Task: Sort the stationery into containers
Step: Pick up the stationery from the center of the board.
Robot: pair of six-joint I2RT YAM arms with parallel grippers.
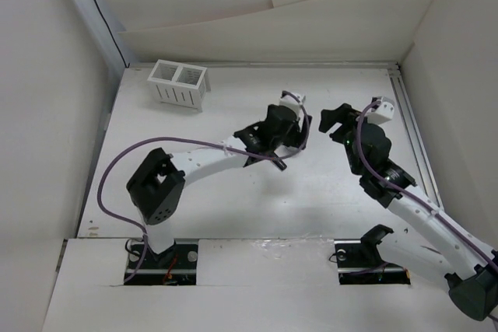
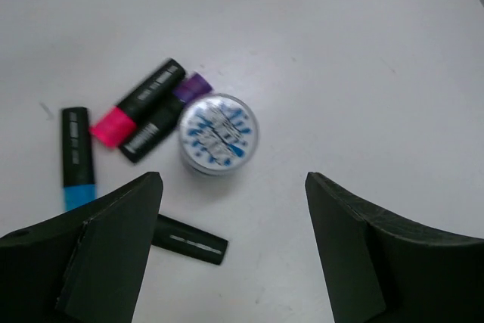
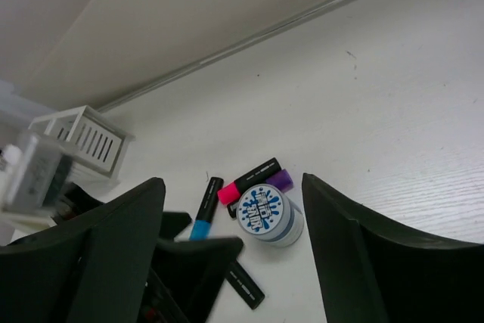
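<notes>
Stationery is lying in one tight cluster on the white bench (image 2: 348,51), left of centre in the left wrist view. Standing upright there is a round cylinder (image 2: 218,132), grey-blue at the side, its white lid printed with blue splashes. Just upper left of it, the pink-ended marker (image 2: 138,104) and purple-ended marker (image 2: 162,120) are lying side by side and touching. Both are slanting up to the right, and the purple tip is meeting the cylinder's rim. At far left the blue-ended marker (image 2: 76,158) is lying apart, blue end toward the bottom of the frame. Below the cylinder a fourth black marker (image 2: 189,240) is lying partly behind a finger, end colour unreadable.

The left gripper (image 2: 233,187) is hanging spread wide and empty, with the cylinder just beyond its fingertips. The right gripper (image 3: 233,183) is also standing wide apart, gripping nothing.

The top view is showing the slatted white basket (image 1: 180,83) with two compartments at the bench's upper left. The arms' wrists are hiding the pens there. Only the right wrist view is catching cluster and basket together: basket upper left, pens lower centre, well apart.
</notes>
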